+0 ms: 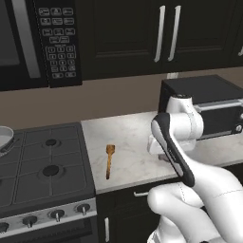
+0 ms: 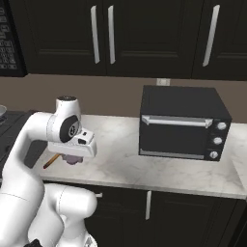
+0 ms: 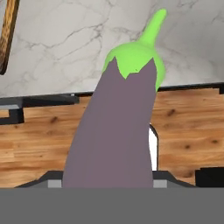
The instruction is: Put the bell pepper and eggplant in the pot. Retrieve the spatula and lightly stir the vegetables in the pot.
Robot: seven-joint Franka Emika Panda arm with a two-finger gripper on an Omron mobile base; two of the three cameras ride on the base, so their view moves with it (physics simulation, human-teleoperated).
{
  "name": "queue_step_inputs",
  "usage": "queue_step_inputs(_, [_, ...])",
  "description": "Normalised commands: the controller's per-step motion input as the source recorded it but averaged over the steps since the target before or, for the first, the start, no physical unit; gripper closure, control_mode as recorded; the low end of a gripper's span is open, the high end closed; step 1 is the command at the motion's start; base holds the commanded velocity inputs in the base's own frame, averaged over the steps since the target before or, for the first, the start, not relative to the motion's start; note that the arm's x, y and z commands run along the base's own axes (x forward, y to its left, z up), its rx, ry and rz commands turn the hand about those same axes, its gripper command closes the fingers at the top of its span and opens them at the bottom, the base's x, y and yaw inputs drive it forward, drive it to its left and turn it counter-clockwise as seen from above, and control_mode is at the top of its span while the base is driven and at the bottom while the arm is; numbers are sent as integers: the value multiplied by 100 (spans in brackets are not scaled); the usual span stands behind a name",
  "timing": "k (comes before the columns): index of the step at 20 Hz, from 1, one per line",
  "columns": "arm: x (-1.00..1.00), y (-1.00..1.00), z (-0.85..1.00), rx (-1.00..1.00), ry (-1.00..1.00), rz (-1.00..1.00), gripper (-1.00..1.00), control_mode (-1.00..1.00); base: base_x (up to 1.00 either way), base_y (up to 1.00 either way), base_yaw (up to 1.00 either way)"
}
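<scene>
Pot (image 1: 4, 137) at left edge, contents hidden. Gripper (image 3: 109, 181) grips eggplant (image 3: 118, 127), frame centre. Spatula (image 1: 109, 160) lies on marble counter (image 1: 128, 142), centre; toaster oven (image 2: 181, 123) right.

Eggplant held up at the counter's front edge, spatula flat on the marble, pot on the stove.

The eggplant (image 3: 114, 131) is long, dull purple, with a bright green cap and curved stem pointing away from the hand camera; it hangs over the counter's front edge, wood floor showing below it. The spatula (image 1: 109, 160) is slim, orange-brown wood, lying flat on the pale marble just beside the stove, blade toward the wall, handle toward the counter's front. The pot (image 1: 4, 137), silver-grey, sits at the stove's far left, cut off by the picture's edge.
</scene>
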Motion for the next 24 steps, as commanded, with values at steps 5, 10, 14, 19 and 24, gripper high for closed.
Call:
queue_step_inputs(5, [-9, 0, 0, 0, -1, 0, 100, 100, -69, 40, -3])
queue_step_inputs(10, [0, 0, 0, 0, 0, 0, 100, 100, -56, 100, -9])
queue_step_inputs(14, [0, 0, 0, 0, 0, 0, 100, 100, -23, 100, -1])
queue_step_inputs(19, [0, 0, 0, 0, 0, 0, 100, 100, 9, 97, 6])
queue_step_inputs(24, [0, 0, 0, 0, 0, 0, 100, 100, 32, 53, 21])
